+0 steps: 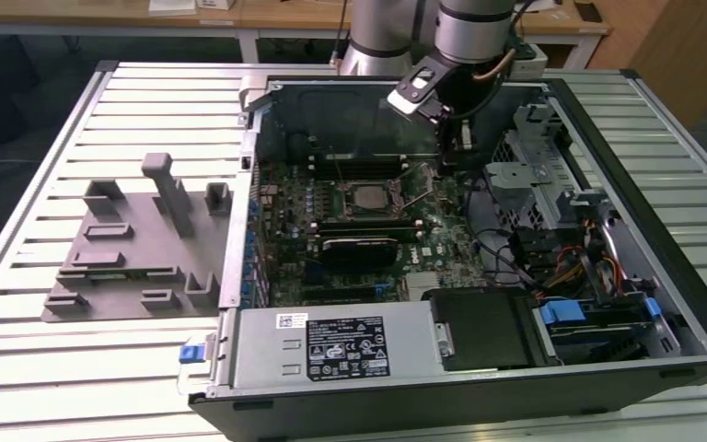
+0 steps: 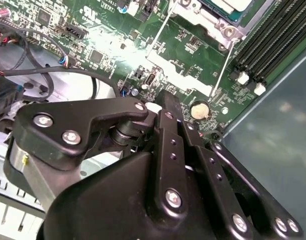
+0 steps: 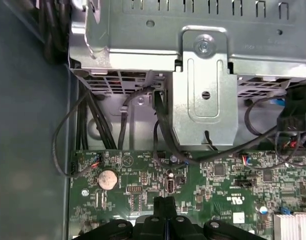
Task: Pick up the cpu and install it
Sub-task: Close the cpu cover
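Gripper (image 3: 165, 204): fingers pressed together, holding nothing, low over the motherboard (image 3: 217, 190) edge beside the coin cell (image 3: 107, 178). Drive cage (image 3: 202, 95) and black cables (image 3: 156, 125) crowd close by. Cpu (image 1: 370, 195): lying in its socket, apart from the gripper.

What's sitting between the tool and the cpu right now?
In the second wrist view, green circuit board and a thin metal lever lie between the tool and the cpu.
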Available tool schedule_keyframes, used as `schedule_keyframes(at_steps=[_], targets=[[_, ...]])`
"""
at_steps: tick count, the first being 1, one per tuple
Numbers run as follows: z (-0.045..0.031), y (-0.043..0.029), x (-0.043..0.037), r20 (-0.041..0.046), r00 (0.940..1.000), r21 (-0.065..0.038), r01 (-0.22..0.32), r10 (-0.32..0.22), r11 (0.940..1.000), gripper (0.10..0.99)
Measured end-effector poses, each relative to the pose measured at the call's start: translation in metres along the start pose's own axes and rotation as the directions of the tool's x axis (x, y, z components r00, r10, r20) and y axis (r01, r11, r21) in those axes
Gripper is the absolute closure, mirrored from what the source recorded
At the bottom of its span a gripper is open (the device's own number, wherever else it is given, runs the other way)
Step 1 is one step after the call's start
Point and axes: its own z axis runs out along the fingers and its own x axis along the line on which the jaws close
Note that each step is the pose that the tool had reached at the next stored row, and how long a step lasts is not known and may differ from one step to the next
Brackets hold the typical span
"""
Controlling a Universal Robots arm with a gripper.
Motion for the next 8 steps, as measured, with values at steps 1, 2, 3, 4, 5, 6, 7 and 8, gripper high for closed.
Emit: schedule_keyframes(at_steps=[1,2,3,4,5,6,7,8], targets=[[0.0018,0.0001,0.0002,-0.0001,1.0000,0.000,0.000,0.000,1.0000,0.980],[0.0037,0.0001,0.0003,0.0000,1.0000,0.000,0.000,0.000,1.0000,0.980],[0.0054,0.0001,0.0004,0.0000,1.0000,0.000,0.000,0.000,1.0000,0.980],[0.0072,0.0000,0.0006,0.0000,1.0000,0.000,0.000,0.000,1.0000,0.980],[0.0082,0.0000,0.0007,0.0000,1.0000,0.000,0.000,0.000,1.0000,0.980],[0.0083,0.0000,0.0007,0.0000,1.0000,0.000,0.000,0.000,1.0000,0.980],[0.0083,0.0000,0.0006,0.0001,1.0000,0.000,0.000,0.000,1.0000,0.980],[0.0083,0.0000,0.0006,0.0002,1.0000,0.000,0.000,0.000,1.0000,0.980]])
